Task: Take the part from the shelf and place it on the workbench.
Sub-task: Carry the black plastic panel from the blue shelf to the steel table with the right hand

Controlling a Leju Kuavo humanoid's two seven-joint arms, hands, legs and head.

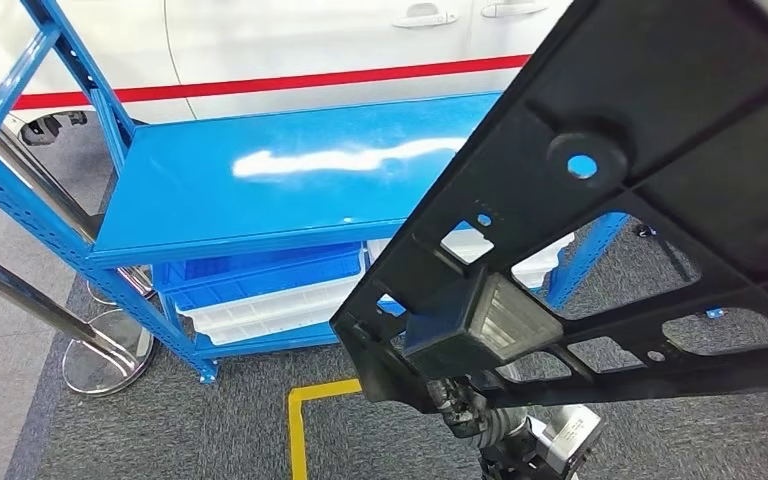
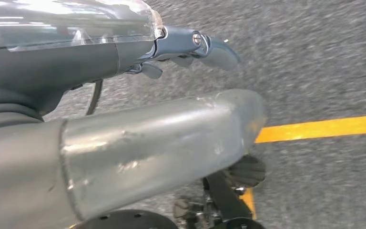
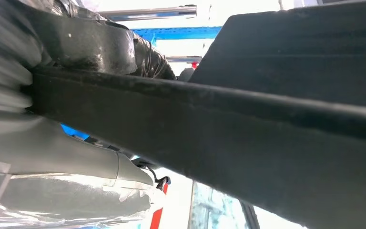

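The part is a large black plastic panel with ribs, cut-outs and a round hole. It hangs tilted in the air, close in front of my head, off the shelf. My right hand grips its lower edge from beneath. In the right wrist view the dark fingers wrap over the part's edge and the grey thumb lies on the other side. My left hand hangs over the grey floor, holding nothing, its thumb and fingers apart.
The blue shelf stands ahead at the left with a bare top deck. A blue bin and a white tray sit on its lower level. A chrome post base stands left. A yellow floor line runs below. A white car is behind.
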